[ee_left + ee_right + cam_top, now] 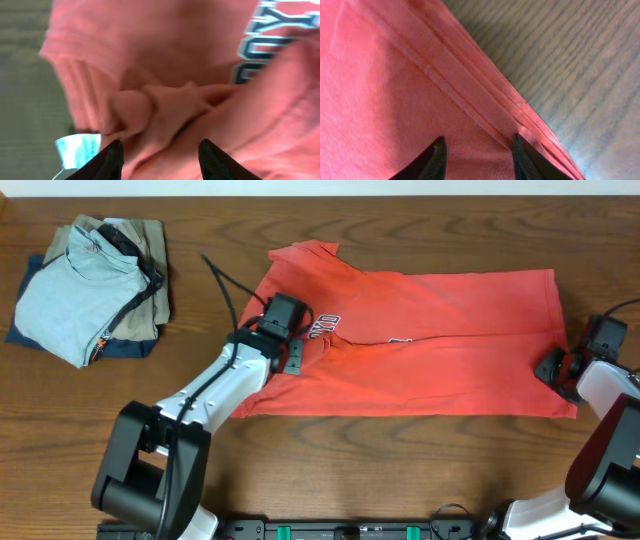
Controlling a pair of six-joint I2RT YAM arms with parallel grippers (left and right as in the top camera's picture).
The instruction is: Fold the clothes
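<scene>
The coral-red T-shirt (440,350) lies flat across the middle and right of the wooden tabletop (400,470). It is doubled into a long band with a crease along it, and only a scrap of navy lettering (325,326) shows. The left tool (160,142) stands by that lettering, fingers apart with bunched cloth between them; the right tool (478,136) sits over the layered hem at the shirt's right end, fingers likewise apart.

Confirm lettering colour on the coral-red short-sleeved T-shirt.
Navy lettering with a pale outline on the coral-red cotton T-shirt; shows best in the left wrist view.
</scene>
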